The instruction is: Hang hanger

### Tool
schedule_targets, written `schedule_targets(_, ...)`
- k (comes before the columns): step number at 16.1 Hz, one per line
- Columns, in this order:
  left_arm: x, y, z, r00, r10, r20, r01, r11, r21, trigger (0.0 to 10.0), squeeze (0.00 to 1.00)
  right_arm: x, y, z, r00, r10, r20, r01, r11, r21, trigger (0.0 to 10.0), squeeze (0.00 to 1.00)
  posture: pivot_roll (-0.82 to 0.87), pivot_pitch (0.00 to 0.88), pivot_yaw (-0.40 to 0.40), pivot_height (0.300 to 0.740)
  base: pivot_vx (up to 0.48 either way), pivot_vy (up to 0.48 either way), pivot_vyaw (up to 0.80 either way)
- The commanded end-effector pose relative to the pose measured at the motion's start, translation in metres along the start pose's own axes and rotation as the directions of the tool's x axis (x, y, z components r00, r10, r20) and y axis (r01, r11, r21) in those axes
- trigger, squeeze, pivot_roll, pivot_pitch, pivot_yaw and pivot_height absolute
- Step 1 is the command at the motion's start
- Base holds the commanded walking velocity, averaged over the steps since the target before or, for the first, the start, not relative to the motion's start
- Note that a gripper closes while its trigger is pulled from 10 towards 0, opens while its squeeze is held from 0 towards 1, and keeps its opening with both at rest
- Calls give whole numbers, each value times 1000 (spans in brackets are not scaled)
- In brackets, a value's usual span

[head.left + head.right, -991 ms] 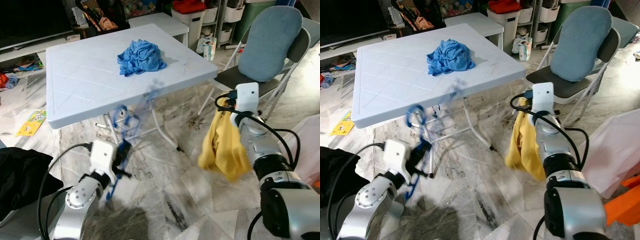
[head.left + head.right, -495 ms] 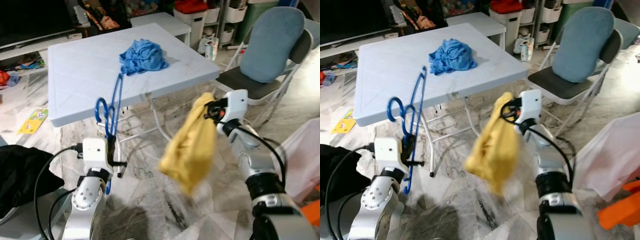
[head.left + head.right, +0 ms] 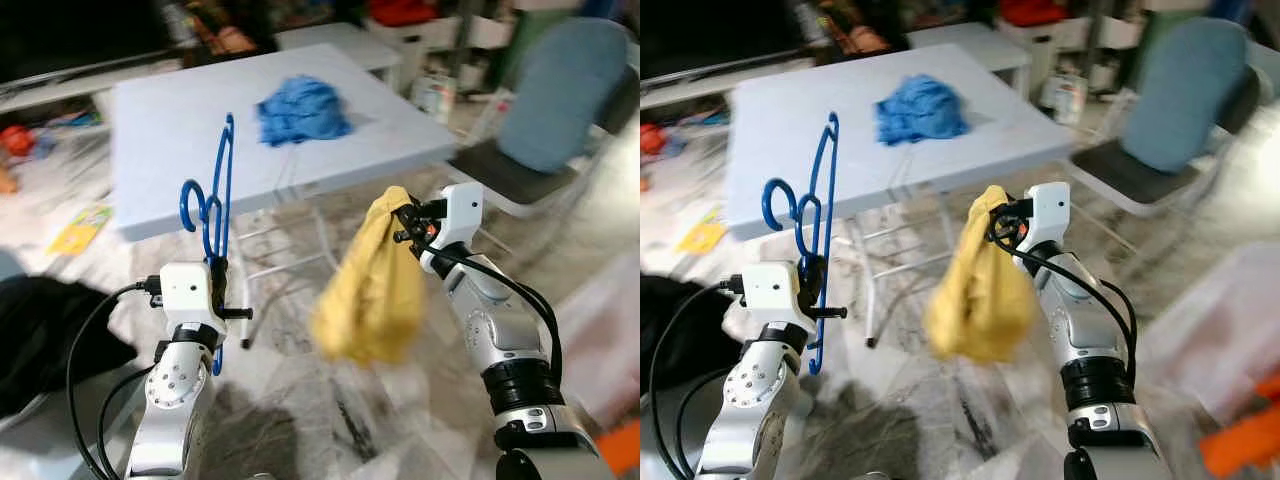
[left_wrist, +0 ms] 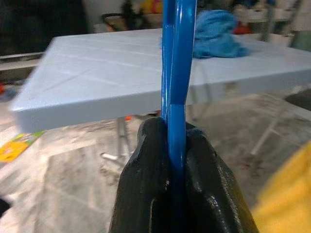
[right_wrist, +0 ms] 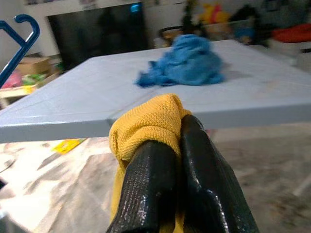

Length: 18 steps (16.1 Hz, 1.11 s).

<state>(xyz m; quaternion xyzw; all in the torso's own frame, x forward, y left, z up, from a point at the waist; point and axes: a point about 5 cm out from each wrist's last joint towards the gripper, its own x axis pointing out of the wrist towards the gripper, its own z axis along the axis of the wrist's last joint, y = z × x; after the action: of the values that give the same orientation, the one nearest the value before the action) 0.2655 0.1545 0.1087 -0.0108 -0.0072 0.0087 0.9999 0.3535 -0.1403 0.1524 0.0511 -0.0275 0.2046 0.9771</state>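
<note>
Left eye view is showing you the left gripper (image 3: 213, 285) clamping its black fingers on the lower part of a thin blue plastic clothes hanger (image 3: 218, 195), which is standing upright in the air in front of the pale blue folding table (image 3: 160, 130). The right gripper (image 3: 405, 222) is pinching the bunched top of a soft yellow knitted garment (image 3: 372, 290), which is hanging limp beside the hanger, apart from it.

You are likely handling a light, stiff, slick hanger — grip its straight bar firmly. The cloth will sag and swing, so hold a thick fold.

Left wrist view is showing the fingers (image 4: 150, 179) squeezing the blue bar edge-on; the head views are also showing that contact. A crumpled blue cloth (image 3: 303, 107) is lying on the table.
</note>
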Motion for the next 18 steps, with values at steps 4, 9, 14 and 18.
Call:
schedule_targets(4, -1, 8, 4, 998, 55, 10, -55, 998, -10, 10000, 0, 8, 8, 20, 997, 44, 60, -43, 999, -25, 10000, 0, -59, 0, 32, 740, 281, 0, 0)
schedule_targets(9, 1, 8, 6, 998, 55, 17, -55, 998, -17, 10000, 0, 11, 12, 25, 996, 52, 74, -49, 998, -37, 10000, 0, -62, 0, 32, 740, 351, 0, 0)
schedule_targets(14, 3, 8, 7, 998, 54, 20, -53, 998, -18, 10000, 0, 13, 15, 27, 994, 70, 86, -67, 997, -39, 10000, 0, -62, 0, 33, 740, 353, 0, 80)
schedule_targets(18, 5, 8, 9, 998, 54, 24, -53, 998, -25, 10000, 0, 16, 18, 31, 992, 83, 96, -79, 996, -43, 10000, 0, -62, 0, 29, 740, 370, 61, 603)
